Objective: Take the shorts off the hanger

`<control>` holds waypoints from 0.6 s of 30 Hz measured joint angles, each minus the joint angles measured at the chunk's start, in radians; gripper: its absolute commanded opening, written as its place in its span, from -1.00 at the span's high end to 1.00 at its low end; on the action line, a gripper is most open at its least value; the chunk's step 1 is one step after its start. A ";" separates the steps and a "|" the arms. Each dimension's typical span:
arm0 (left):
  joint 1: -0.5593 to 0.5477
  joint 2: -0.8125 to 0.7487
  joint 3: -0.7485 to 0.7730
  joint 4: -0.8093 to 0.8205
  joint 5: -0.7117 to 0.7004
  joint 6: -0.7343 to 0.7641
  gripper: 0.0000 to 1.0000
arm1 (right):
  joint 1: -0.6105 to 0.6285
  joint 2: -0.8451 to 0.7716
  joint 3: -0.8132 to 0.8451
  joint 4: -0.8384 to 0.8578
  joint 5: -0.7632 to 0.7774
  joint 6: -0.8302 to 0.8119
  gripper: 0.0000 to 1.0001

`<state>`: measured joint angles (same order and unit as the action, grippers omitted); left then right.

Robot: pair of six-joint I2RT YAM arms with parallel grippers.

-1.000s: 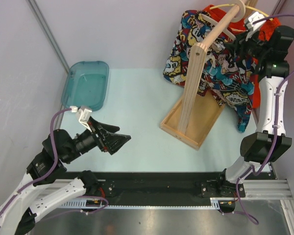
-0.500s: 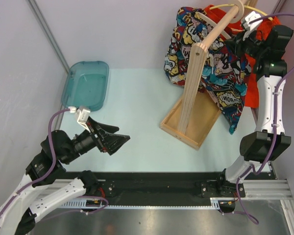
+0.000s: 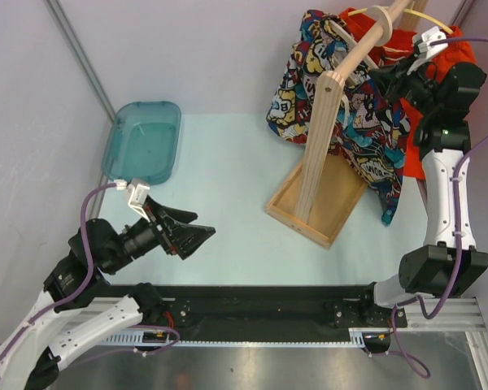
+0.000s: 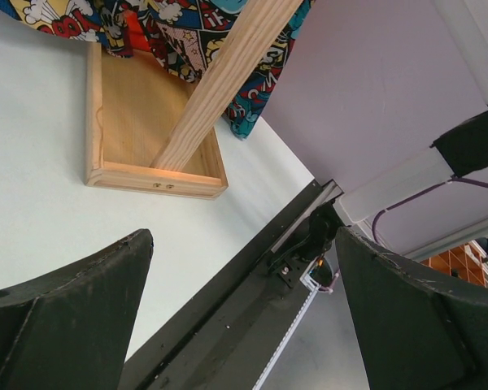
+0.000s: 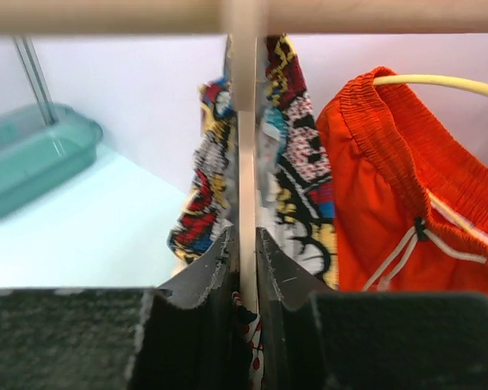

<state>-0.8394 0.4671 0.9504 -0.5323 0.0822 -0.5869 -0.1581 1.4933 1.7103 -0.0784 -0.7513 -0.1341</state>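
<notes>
Comic-print shorts (image 3: 364, 122) hang from a pale hanger (image 5: 244, 146) on the wooden rod (image 5: 106, 15) of a rack. Orange-red shorts (image 3: 412, 154) with a white drawstring hang behind them on a yellow hanger (image 5: 439, 81). High at the rod, my right gripper (image 3: 381, 81) is shut on the pale hanger's thin bar, with a bit of printed fabric caught low between the jaws. In the right wrist view the comic-print shorts (image 5: 297, 162) sit behind the right gripper (image 5: 244, 244), and the orange-red shorts (image 5: 374, 211) to its right. My left gripper (image 3: 202, 236) hovers open and empty over the near-left table.
The rack's sloping post (image 3: 317, 146) rises from a shallow wooden tray base (image 3: 297, 215), which also shows in the left wrist view (image 4: 159, 179). A teal bin (image 3: 142, 142) sits at the far left. The walls stand close behind and to the right of the rack.
My right gripper has closed from half open onto the hanger bar and risen slightly. The comic-print shorts have swung a little to the left. The left arm has stayed still.
</notes>
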 measured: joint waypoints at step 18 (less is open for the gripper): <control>0.000 -0.042 -0.060 0.051 -0.012 0.021 -0.97 | -0.059 -0.233 -0.243 0.034 0.072 0.509 1.00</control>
<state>-0.8394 0.4252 0.8902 -0.4808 0.0700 -0.5655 -0.2173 1.2602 1.4673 -0.0441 -0.6796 0.3752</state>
